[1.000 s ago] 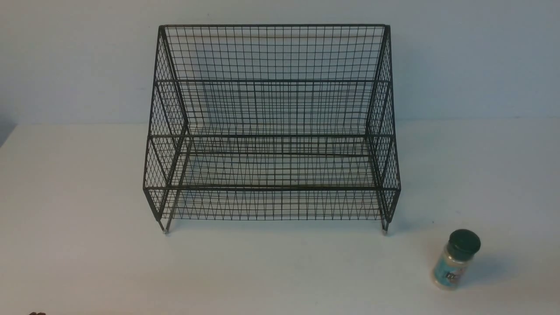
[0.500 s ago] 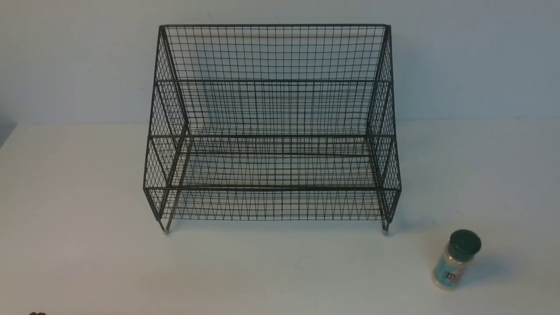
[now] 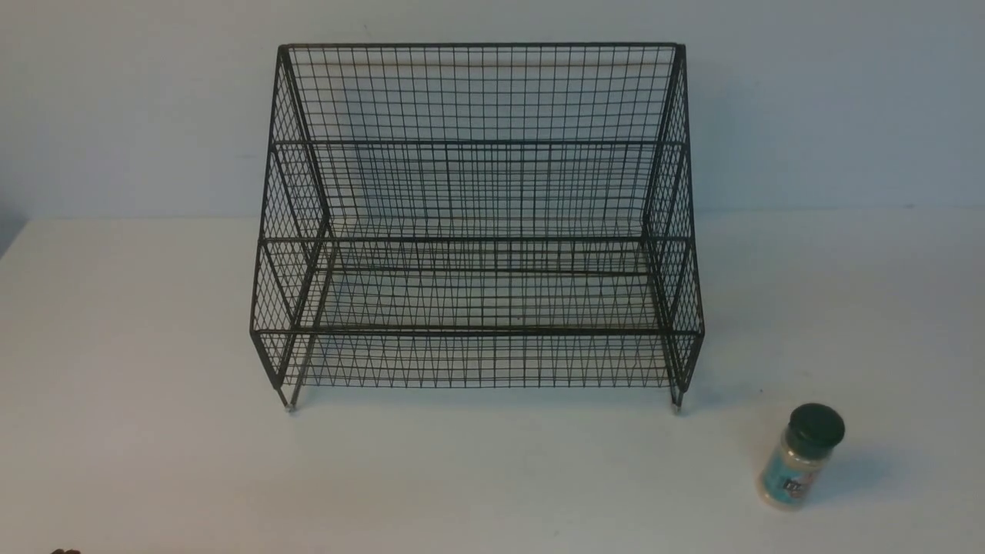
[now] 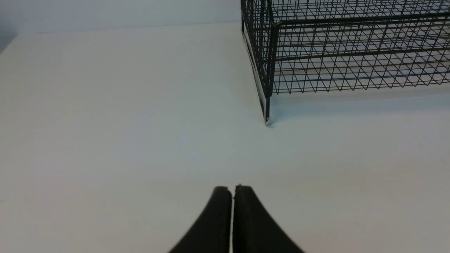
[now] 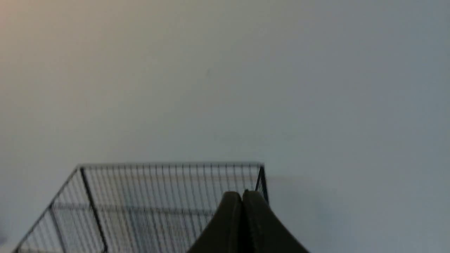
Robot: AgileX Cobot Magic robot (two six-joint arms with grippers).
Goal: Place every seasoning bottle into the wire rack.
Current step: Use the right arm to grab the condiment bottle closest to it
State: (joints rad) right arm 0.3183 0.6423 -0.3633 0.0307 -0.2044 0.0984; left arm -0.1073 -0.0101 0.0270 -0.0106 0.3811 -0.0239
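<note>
Front view gives you only a small brown scrap (image 3: pixel 65 551) at the near left edge, cut off too much to name. Your seasoning bottle (image 3: pixel 800 455) stands on the smooth white table (image 3: pixel 462 477), right of the wire rack (image 3: pixel 477 332) and nearer you, well apart from it. It is a small, clear, round jar with a dark green cap, teal-blue label and pale contents; the label's lettering is too blurred to read. The rack is black mesh, with a tall grid back, sloping sides and stepped bars, set before a pale wall (image 3: pixel 831 100).

Left wrist view shows you the left gripper (image 4: pixel 232 188) clenched on itself, dark fingers together with a thin line of light between them. It points out over the table, with the rack's left near foot (image 4: pixel 268 120) beyond. Much of the rack is cut off.

Right wrist view has your right gripper (image 5: pixel 241 193) clenched too, nothing in its grasp, pointing toward the wall. Its fingers hide part of the rack, whose mesh looks soft and dim.
</note>
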